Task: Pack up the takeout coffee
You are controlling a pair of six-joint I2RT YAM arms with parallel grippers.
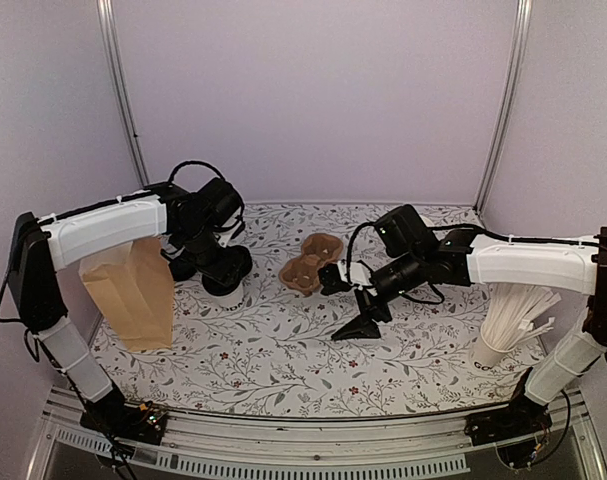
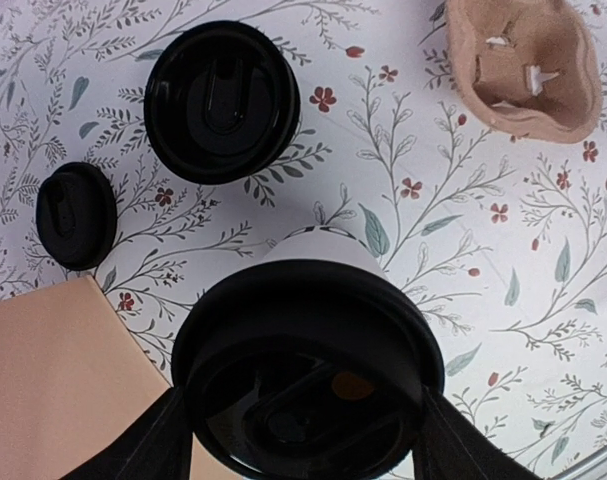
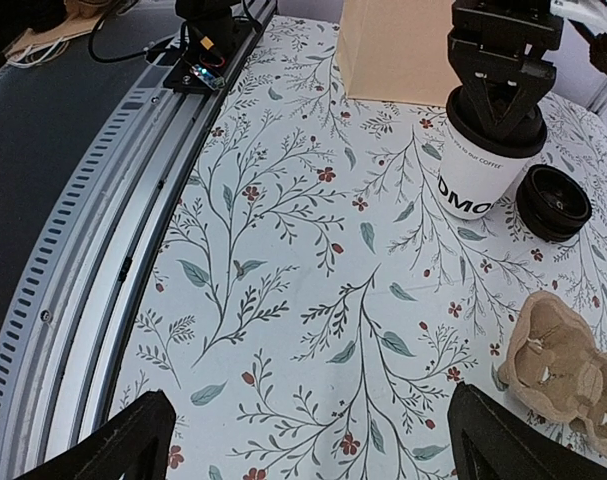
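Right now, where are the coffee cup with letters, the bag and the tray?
coffee cup [image 3: 478,165]: right wrist view, on its white side wall above the letters.
bag [image 1: 133,290]: top view, on its brown front face.
tray [image 1: 311,262]: top view, on the middle between its two wells.

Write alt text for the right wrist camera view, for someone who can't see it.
The left gripper clamps the top of a lidded white takeout coffee cup standing on a floral table. A separate black lid, a brown paper bag and a pulp cup carrier are nearby.
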